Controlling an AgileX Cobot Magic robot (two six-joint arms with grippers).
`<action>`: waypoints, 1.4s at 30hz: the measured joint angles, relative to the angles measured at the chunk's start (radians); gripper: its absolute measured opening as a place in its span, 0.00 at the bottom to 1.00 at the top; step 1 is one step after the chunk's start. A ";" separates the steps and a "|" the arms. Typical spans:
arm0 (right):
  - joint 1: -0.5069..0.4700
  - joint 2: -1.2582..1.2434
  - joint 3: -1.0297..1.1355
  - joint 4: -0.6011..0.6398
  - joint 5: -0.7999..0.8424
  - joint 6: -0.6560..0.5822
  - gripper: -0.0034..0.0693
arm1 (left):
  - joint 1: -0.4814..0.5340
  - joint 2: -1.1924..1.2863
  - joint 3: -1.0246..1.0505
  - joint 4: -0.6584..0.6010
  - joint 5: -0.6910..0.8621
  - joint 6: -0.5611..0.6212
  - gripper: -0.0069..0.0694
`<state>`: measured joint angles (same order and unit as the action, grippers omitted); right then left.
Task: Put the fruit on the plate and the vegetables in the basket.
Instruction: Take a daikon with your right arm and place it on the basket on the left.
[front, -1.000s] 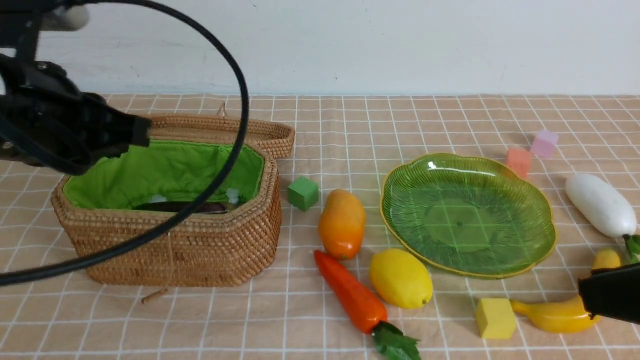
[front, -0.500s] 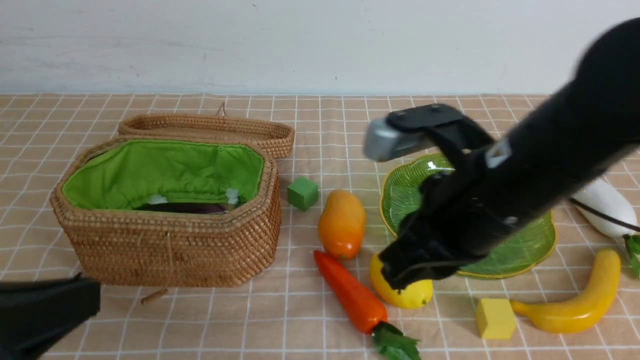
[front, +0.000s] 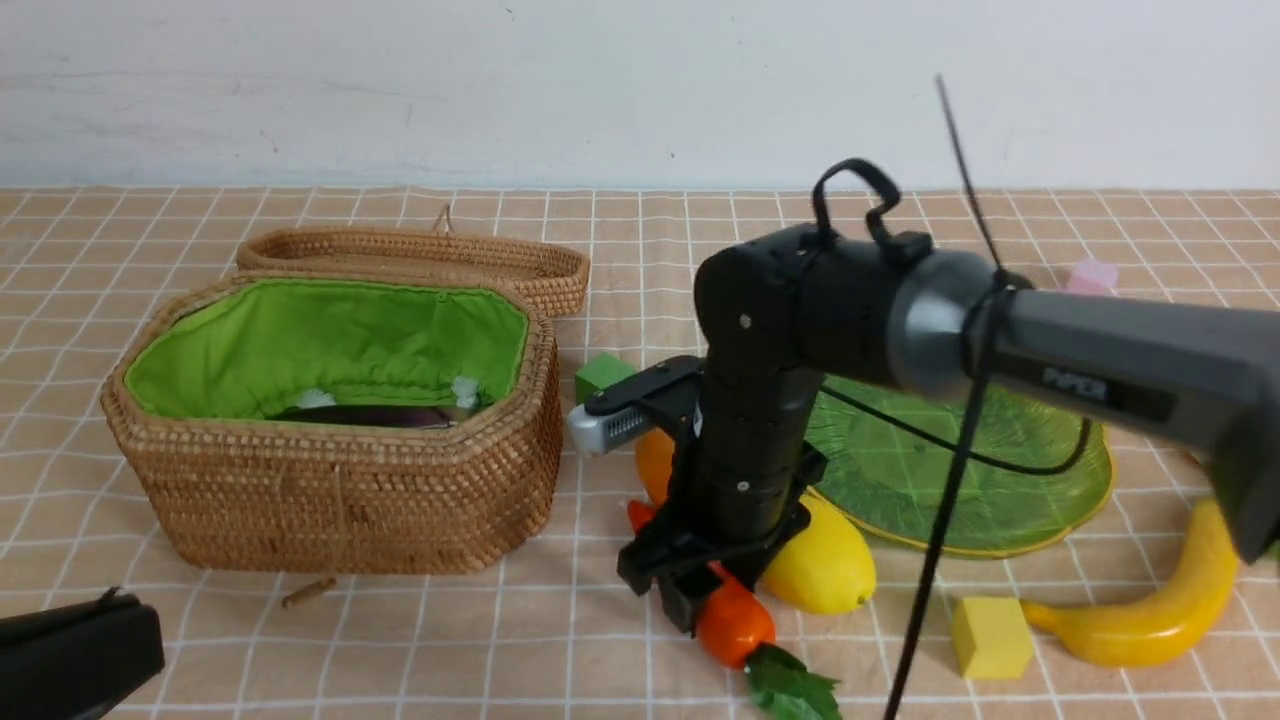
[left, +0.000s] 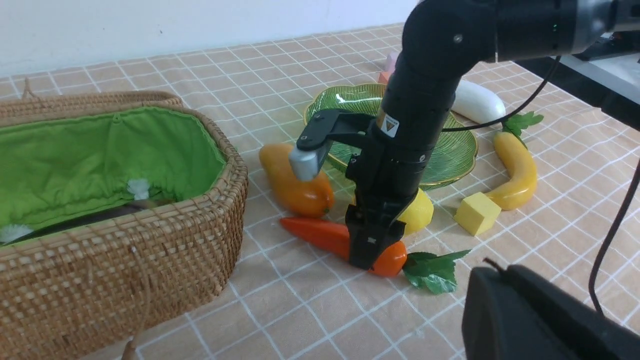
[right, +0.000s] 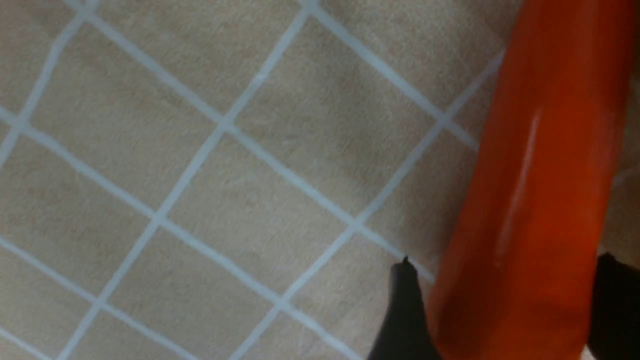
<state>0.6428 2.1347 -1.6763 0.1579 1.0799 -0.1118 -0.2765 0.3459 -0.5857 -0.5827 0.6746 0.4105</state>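
Note:
An orange-red carrot lies on the cloth in front of the mango and beside the lemon. My right gripper points down over it, open, one finger on each side of the carrot's body. The banana lies at the near right. The white radish rests to the right of the green plate, which holds nothing. A dark eggplant lies inside the wicker basket. My left gripper hovers at the near left, shut and empty.
The right arm stretches across above the plate. The basket's lid lies open behind it. Foam cubes are scattered about: a green cube, a yellow cube and a pink cube. Carrot leaves spread towards me.
The right arm has swung in from the near right and come down over the carrot, its jaws now apart. The left arm has left the basket and moved to the near left corner.

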 joint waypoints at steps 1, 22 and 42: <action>0.001 0.006 -0.005 -0.004 0.000 0.002 0.73 | 0.000 0.000 0.000 0.000 0.002 0.000 0.07; 0.032 -0.227 -0.144 0.167 0.118 -0.046 0.55 | 0.000 0.000 0.000 0.031 -0.104 0.004 0.07; 0.070 0.145 -0.625 0.464 -0.356 -0.803 0.92 | 0.000 0.000 0.000 0.129 -0.153 0.004 0.07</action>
<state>0.7128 2.2794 -2.3010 0.6214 0.7239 -0.9152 -0.2765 0.3459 -0.5857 -0.4533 0.5213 0.4144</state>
